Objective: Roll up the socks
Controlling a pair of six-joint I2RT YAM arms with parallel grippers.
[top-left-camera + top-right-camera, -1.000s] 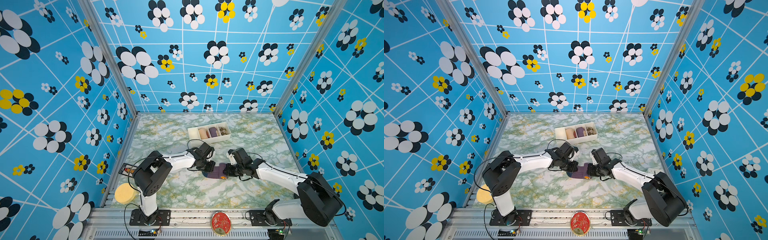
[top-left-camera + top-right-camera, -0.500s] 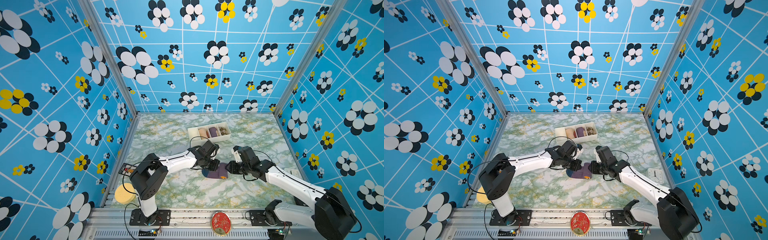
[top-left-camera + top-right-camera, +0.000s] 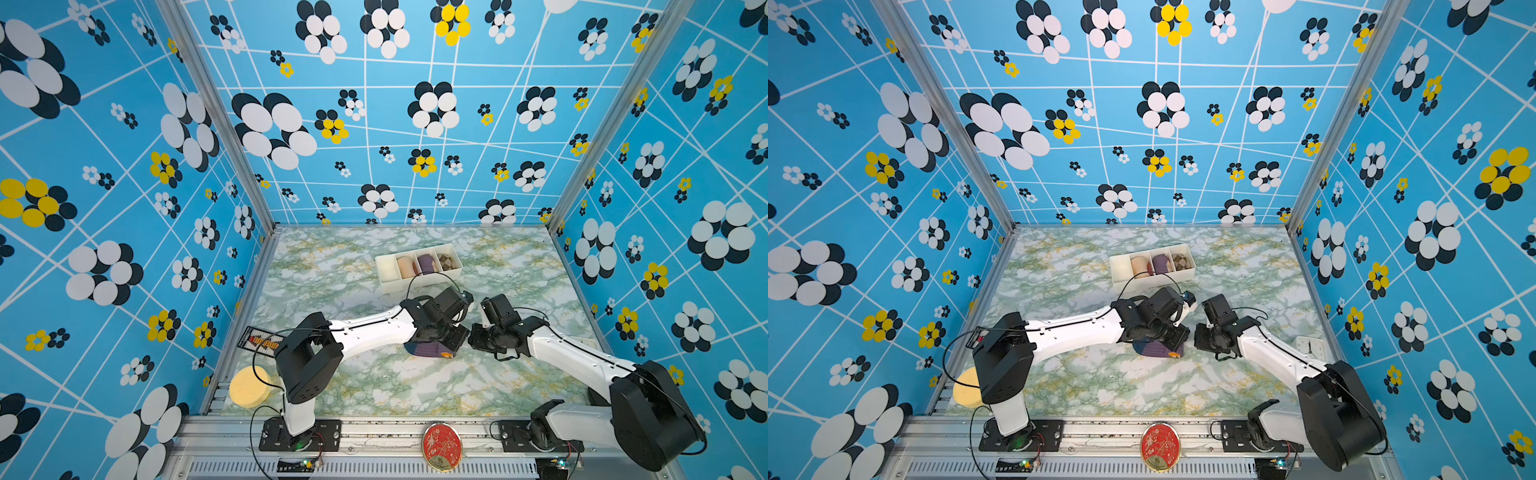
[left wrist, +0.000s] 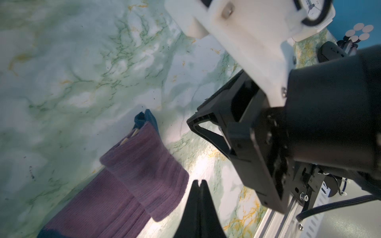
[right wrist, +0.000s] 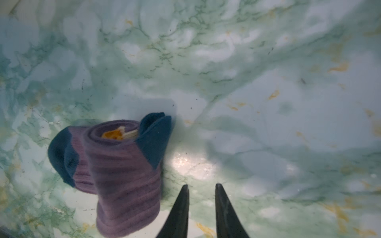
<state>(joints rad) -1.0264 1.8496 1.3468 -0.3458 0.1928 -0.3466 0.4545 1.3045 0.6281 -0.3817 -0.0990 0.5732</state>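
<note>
**Nothing is held at this moment**

In both top views the socks (image 3: 428, 349) (image 3: 1156, 349) lie half rolled on the marble table (image 3: 374, 386). In the left wrist view my left gripper (image 4: 199, 182) is pressed closed just beside them, grasping nothing. In the right wrist view my right gripper (image 5: 201, 186) stands slightly apart, empty, near the socks.

Blue walls (image 3: 124, 158) with white lines and black, white and yellow flowers enclose a green-veined marble tabletop (image 3: 374, 382)

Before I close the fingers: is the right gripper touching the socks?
Apart. In the right wrist view a strip of bare table shows between the socks and the right gripper, whose fingers stand open and empty.
</note>
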